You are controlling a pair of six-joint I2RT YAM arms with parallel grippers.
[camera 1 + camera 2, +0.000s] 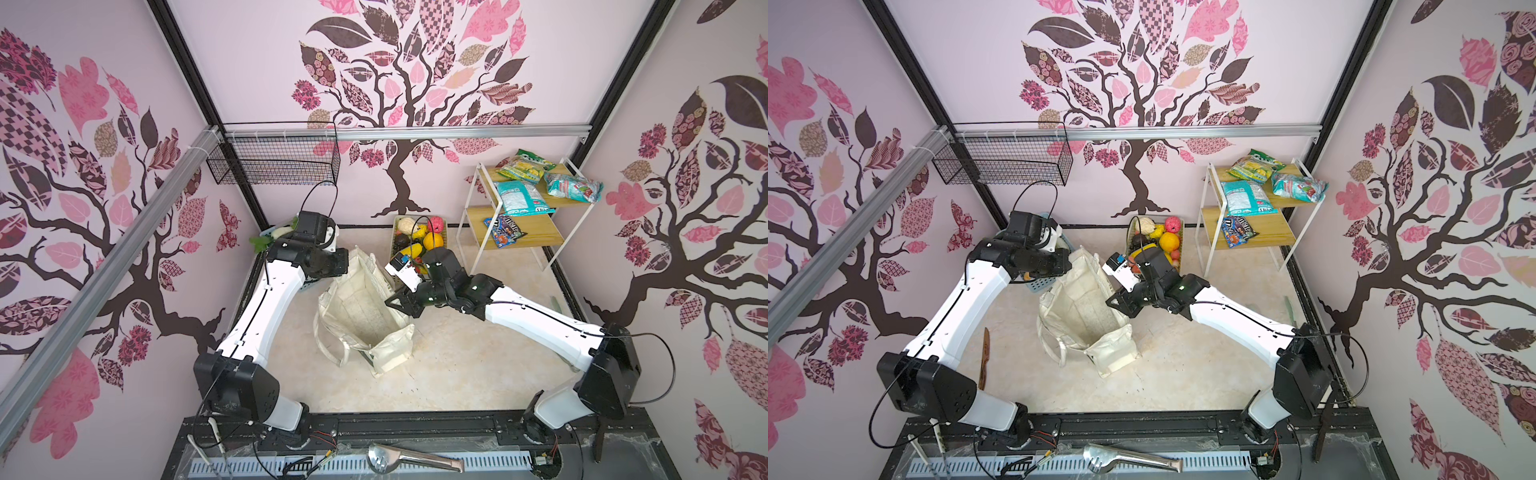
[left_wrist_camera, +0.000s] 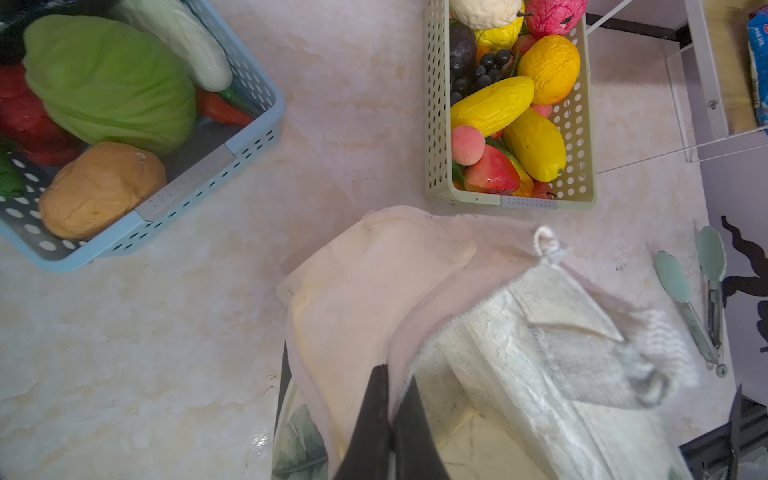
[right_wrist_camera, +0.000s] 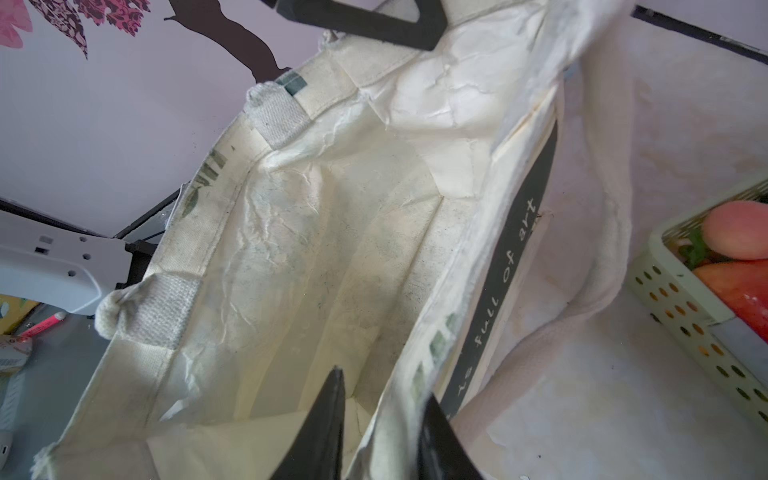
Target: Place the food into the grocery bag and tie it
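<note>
While its rim is pinched, the boxy cream canvas grocery bag (image 1: 365, 307) gapes open

Where the left gripper (image 2: 397, 372) ends, its fingers (image 2: 374, 415) are pressed together on a fold of the rim's cloth. The right gripper (image 3: 384, 384) stands partly apart astride a side wall: one finger (image 3: 328, 415) inside the bag, the other outside by the dark green "full of art" panel (image 3: 505, 270); whether they clamp the cloth cannot be told. Beyond the left fingertips, colourful plastic toy fruits (image 2: 494, 106) fill a beige perforated basket (image 2: 436, 124); a green plastic cabbage (image 2: 108, 79) lies in a pale blue basket (image 2: 249, 137) off to their side.
</note>
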